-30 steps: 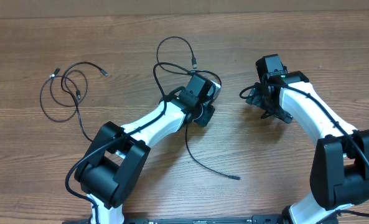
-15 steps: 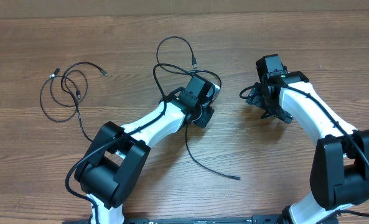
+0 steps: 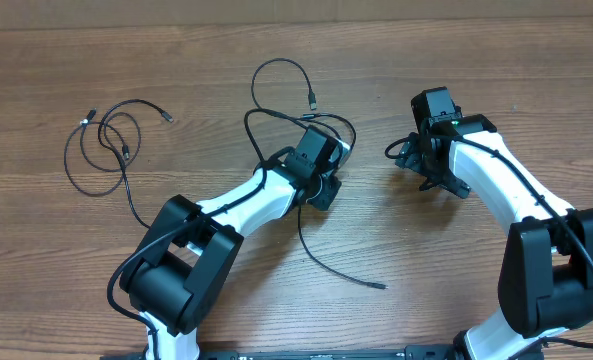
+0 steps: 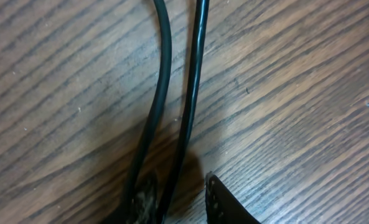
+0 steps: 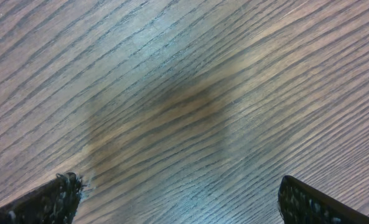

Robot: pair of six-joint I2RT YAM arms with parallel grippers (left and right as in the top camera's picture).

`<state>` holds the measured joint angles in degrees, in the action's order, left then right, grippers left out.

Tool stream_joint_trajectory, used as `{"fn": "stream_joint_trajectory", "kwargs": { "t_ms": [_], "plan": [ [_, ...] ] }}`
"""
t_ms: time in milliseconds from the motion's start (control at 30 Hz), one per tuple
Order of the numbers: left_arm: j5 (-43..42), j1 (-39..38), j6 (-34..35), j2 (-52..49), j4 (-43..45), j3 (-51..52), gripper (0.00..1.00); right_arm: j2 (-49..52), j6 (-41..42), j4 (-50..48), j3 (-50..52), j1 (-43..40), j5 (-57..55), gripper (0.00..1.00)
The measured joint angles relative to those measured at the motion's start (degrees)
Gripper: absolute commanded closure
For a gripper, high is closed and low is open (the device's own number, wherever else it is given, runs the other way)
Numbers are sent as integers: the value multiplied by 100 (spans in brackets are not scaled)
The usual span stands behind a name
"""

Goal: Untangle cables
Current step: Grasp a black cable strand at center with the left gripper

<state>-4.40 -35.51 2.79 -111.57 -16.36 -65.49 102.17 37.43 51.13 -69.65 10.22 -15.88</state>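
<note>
The table (image 3: 56, 260) is showing wood grain with a matt, faintly ridged finish, and it is catching a soft pale sheen under the right wrist. The cables (image 4: 195, 74) are looking like smooth black rubbery cord, glinting slightly along their length. On the far left, small plugs (image 3: 86, 123) are showing silvery, metal-like tips. The arm shells (image 3: 246, 192) are appearing as smooth white plastic with a light gloss, and the joint housings (image 3: 181, 270) as matt black plastic. The fingertips (image 5: 53, 198) of the right gripper (image 5: 179, 202) are looking black, rough and scuffed.
</note>
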Motion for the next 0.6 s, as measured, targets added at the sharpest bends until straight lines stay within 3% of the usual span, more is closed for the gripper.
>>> {"fn": "stream_joint_trajectory", "kwargs": {
  "t_ms": [167,267,600],
  "plan": [
    [0,0,2,0,39,55,71,0,4,0,0,0,0,0],
    [-2,0,11,0,39,55,78,0,0,0,0,0,-2,0],
    [0,0,70,0,39,63,82,0,0,0,0,0,0,0]
  ]
}}
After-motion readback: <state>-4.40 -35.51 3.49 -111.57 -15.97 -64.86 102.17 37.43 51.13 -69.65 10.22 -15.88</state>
